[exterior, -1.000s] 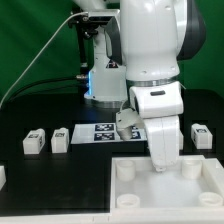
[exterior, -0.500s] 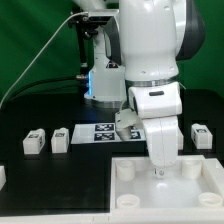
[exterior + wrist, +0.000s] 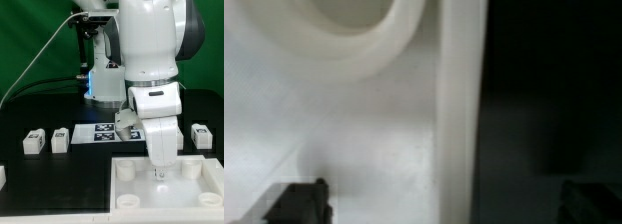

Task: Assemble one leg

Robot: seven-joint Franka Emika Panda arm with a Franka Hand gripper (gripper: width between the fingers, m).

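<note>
My gripper point(image 3: 158, 172) points straight down at the far edge of the large white square panel point(image 3: 170, 195), between two of its round corner sockets. In the wrist view the gripper point(image 3: 443, 205) is open, with one dark fingertip point(image 3: 299, 204) over the white panel point(image 3: 349, 130) and the other over the black table, so the jaws straddle the panel's edge. Nothing is between the fingers but that edge. Four small white legs with tags lie on the black table: two at the exterior view's left point(image 3: 35, 141) point(image 3: 61, 139) and two at its right point(image 3: 201, 135).
The marker board point(image 3: 103, 131) lies on the table behind the panel, partly hidden by my arm. A white object point(image 3: 2, 177) shows at the exterior view's left edge. A round socket point(image 3: 358, 25) shows in the wrist view. A green backdrop stands behind.
My gripper has opened at the panel's far edge. The legs and the panel have not moved.
</note>
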